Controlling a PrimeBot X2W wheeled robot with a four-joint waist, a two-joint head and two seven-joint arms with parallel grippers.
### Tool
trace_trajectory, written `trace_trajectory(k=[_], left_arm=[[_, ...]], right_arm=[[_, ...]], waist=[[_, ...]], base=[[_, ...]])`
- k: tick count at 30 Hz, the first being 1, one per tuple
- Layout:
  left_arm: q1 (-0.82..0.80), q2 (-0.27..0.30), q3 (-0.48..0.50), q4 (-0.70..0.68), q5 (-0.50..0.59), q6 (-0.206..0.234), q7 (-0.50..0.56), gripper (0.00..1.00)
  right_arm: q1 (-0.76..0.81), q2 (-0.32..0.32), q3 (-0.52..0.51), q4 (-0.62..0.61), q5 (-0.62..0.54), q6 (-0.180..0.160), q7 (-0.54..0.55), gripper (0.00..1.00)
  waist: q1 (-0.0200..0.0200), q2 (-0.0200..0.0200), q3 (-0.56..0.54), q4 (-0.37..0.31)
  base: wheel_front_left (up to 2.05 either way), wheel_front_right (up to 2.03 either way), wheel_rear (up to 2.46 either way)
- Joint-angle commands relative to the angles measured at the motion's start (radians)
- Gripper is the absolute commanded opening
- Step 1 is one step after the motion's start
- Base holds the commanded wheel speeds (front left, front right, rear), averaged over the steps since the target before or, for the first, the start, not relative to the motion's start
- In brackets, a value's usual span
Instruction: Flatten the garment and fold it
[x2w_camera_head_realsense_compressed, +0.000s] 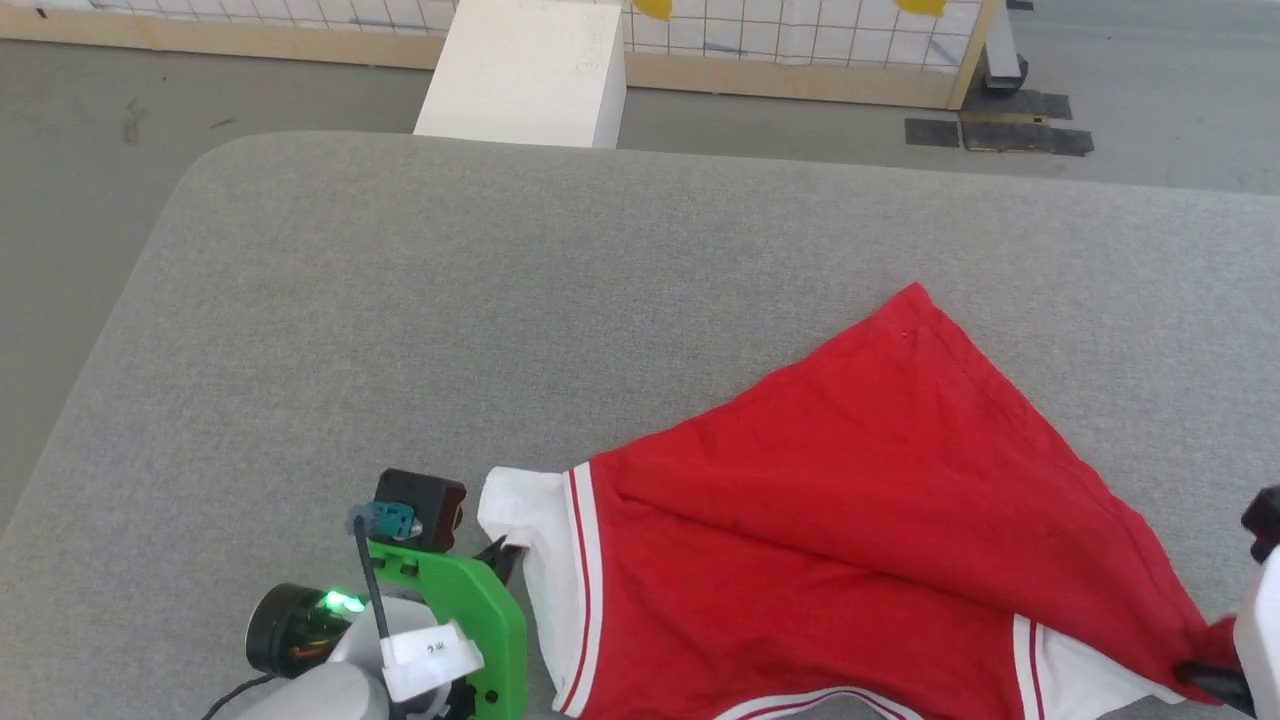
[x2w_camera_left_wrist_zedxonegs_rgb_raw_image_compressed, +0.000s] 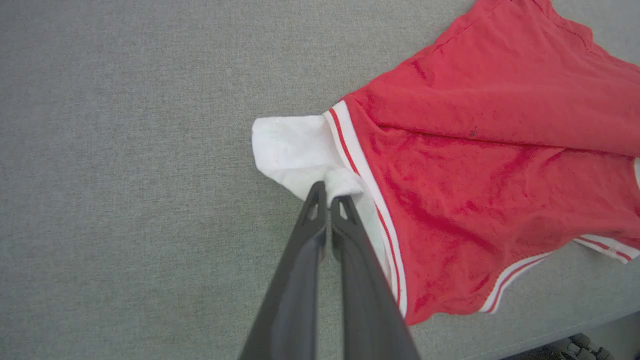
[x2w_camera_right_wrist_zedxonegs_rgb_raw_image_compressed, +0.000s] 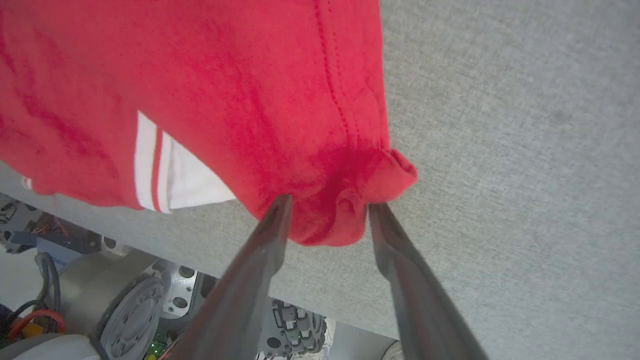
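- Left fingers (x2w_camera_left_wrist_zedxonegs_rgb_raw_image_compressed: 320, 200) clamped tight on the white sleeve (x2w_camera_left_wrist_zedxonegs_rgb_raw_image_compressed: 290, 145) of the garment (x2w_camera_left_wrist_zedxonegs_rgb_raw_image_compressed: 475, 150).
- Right fingers (x2w_camera_right_wrist_zedxonegs_rgb_raw_image_compressed: 280, 212) stand apart, red hem corner (x2w_camera_right_wrist_zedxonegs_rgb_raw_image_compressed: 395, 172) bunched between them; I see no real clamp there.
- Garment lies on the grey counter (x2w_camera_head_realsense_compressed: 400, 300), near my edge, plain red side up.
- Progress: early. Diagonal crease (x2w_camera_head_realsense_compressed: 800, 545) runs across it, far corner peaks away, so flattening is unfinished and I see no fold made yet.
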Motion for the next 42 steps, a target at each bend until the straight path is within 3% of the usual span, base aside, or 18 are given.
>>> trace_trajectory(k=[1, 9, 14, 21, 27, 42], left_arm=[[-0.002, -0.007, 0.002, 0.004, -0.005, -0.001, -0.008, 0.0], [-0.041, -0.027, -0.009, -0.004, 0.014, -0.01, -0.005, 0.0], [-0.07, -0.039, -0.01, -0.023, 0.032, -0.008, -0.007, 0.0], [-0.117, -0.068, -0.017, -0.042, 0.06, -0.018, -0.018, 0.0], [-0.141, -0.095, -0.022, -0.043, 0.076, -0.019, -0.032, 0.0], [-0.146, -0.123, -0.029, -0.021, 0.083, -0.02, -0.056, 0.0]], right_arm=[[-0.016, 0.012, -0.013, -0.024, 0.004, -0.001, 0.011, 1.0], [-0.163, 0.016, -0.022, -0.148, 0.041, -0.001, 0.064, 1.0], [-0.336, 0.024, 0.044, -0.159, 0.029, -0.001, 0.102, 1.0], [-0.622, 0.046, 0.174, 0.016, -0.049, -0.001, 0.13, 1.0], [-0.75, 0.033, 0.238, 0.163, -0.108, -0.001, 0.115, 1.0], [-0.753, -0.005, 0.367, 0.292, -0.122, -0.001, 0.081, 1.0]], waist=[[0.0001, 0.0, 0.009, 0.007], [0.0001, 0.0, 0.061, 0.065], [0.0001, 0.0, 0.118, 0.114], [0.0001, 0.0, 0.215, 0.196], [0.0001, 0.0, 0.271, 0.248], [0.0001, 0.0, 0.324, 0.288]], base=[[0.0, 0.0, 0.0], [0.0, 0.0, 0.0], [0.0, 0.0, 0.0], [0.0, 0.0, 0.0], [0.0, 0.0, 0.0], [0.0, 0.0, 0.0]])
